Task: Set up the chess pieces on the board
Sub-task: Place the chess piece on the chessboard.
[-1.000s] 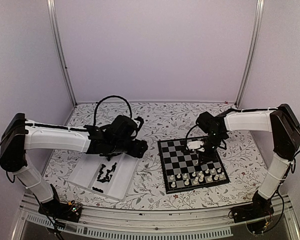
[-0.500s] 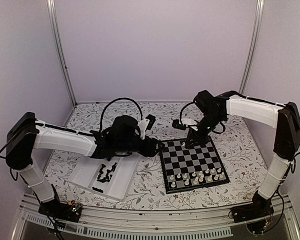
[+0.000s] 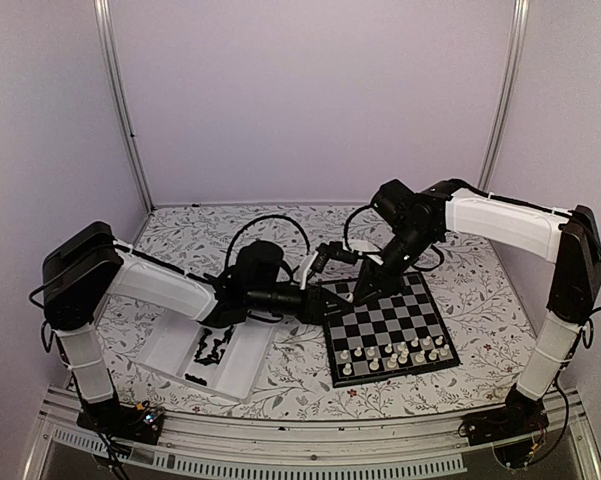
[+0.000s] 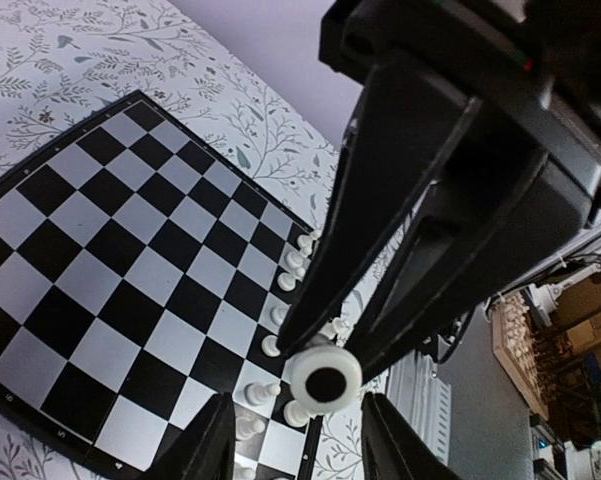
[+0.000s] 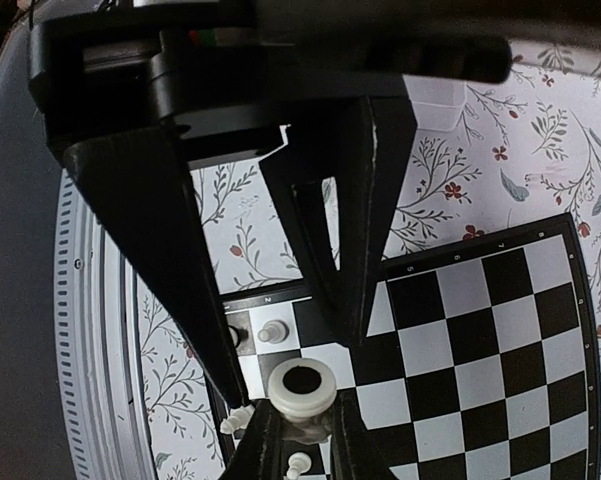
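Two sets of jaws meet above the board's (image 3: 388,328) far-left corner, flowered surface (image 3: 300,385) showing on all its sides. Left wrist: white chess piece (image 4: 325,378) sits between the left jaws, half apart. Right wrist: right jaws clamp that piece (image 5: 302,388), over the board's edge.

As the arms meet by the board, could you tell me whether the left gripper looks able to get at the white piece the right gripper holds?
Probably yes: the white piece, pinched by the right gripper, sits between the open fingers of the left gripper, unobstructed.
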You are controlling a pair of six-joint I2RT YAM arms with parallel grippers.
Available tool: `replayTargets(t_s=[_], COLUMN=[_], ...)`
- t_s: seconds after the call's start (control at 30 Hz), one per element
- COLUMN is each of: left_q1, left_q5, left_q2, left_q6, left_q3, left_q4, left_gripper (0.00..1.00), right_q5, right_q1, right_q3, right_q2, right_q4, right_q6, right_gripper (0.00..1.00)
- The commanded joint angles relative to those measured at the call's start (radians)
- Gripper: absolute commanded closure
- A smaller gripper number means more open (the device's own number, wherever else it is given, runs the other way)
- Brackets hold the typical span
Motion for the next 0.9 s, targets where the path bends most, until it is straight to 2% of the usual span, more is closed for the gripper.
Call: replayTargets(t_s=[0.0, 0.23, 0.53, 0.77, 0.87], left_q1=[0.013, 0.033, 0.036, 0.039, 0.041], left_q5=[0.089, 0.12, 0.159, 0.159, 0.165], left_q2=[0.024, 0.035, 0.075, 0.091, 0.092], left_q6=[-0.053, -0.113, -0.143, -0.158, -0.163], left_q3=[0.005, -0.018, -0.002, -0.003, -0.003], left_q4=[0.107, 0.193, 0.213, 0.235, 0.253], left_gripper=[0.56, 0.6, 0.77, 0.83, 0.88], right_q5=[-0.018, -0.001, -0.004, -0.007, -0.009], right_q1=[0.009, 0.026, 0.031, 0.033, 0.034], right_q3=[0.02, 0.014, 0.016, 0.014, 0.017], right_q2=[0.004, 0.003, -0.002, -0.006, -0.007], right_q4=[-0.027, -0.029, -0.029, -0.032, -0.034], right_q6=[0.006, -0.004, -0.003, -0.007, -0.006], right_gripper=[0.88, 0.88, 0.87, 0.88, 0.84])
